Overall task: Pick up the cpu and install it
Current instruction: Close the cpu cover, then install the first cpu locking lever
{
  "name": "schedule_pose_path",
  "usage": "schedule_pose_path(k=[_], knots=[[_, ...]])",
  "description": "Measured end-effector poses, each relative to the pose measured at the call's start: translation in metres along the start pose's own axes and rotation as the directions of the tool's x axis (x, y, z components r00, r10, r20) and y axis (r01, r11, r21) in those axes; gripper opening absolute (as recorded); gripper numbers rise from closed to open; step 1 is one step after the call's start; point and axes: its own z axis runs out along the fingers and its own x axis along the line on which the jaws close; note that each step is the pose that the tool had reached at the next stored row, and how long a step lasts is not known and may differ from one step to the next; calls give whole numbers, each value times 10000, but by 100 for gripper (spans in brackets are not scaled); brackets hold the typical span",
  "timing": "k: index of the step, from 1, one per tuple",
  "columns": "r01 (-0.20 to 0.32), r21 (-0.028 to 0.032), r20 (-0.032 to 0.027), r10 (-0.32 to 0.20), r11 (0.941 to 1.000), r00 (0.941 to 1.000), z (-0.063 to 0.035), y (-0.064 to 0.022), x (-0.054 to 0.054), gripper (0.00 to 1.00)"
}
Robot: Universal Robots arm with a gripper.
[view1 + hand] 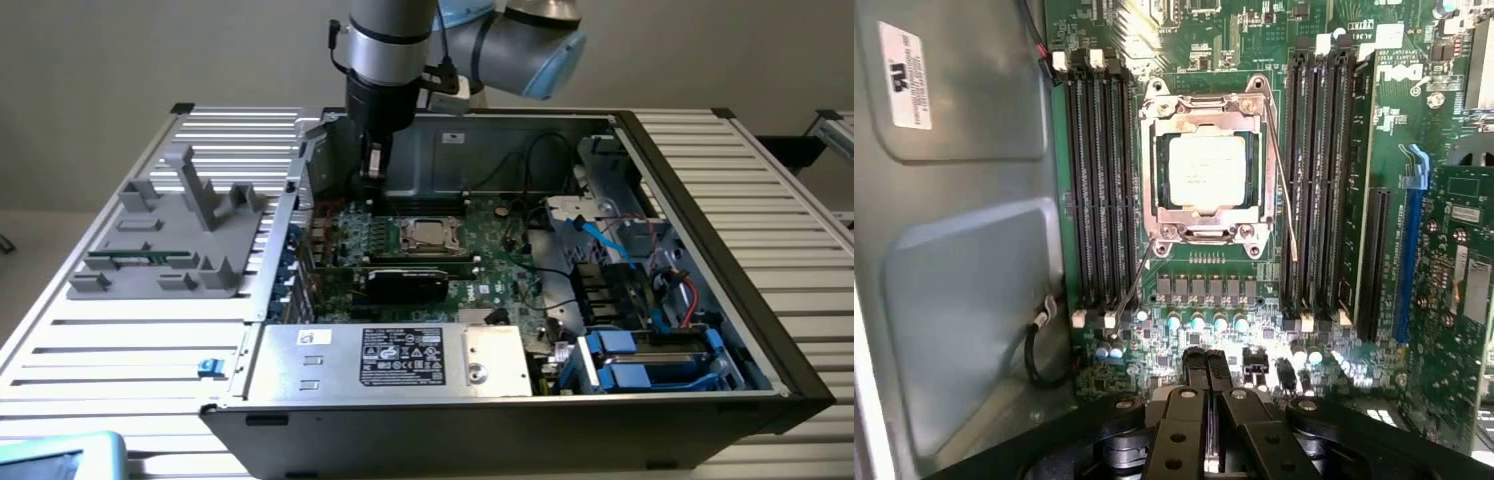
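Installation stage: cpu (1201, 172) apparently seated in its socket frame (1152, 175), closed, empty gripper (1204, 378) poised nearby; any withdrawal calls for a straight lift

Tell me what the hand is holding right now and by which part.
Nothing is held. The hand is shut and empty; the cpu lies in its socket on the motherboard, apart from the hand.

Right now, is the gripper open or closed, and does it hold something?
Gripper: closed, holding nothing; the cpu lies in the socket.
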Motion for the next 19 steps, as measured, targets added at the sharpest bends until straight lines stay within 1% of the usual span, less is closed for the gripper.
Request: schedule_pose_path(k=[3, 4, 6, 19], knots=[[0, 1, 2, 0, 10000, 10000, -125, -20, 61, 12], [0, 0, 1, 0, 10000, 10000, -144, -24, 85, 12], [0, 0, -2, 0, 10000, 10000, -148, -25, 114, 12], [0, 3, 0, 0, 10000, 10000, -148, -25, 114, 12]])
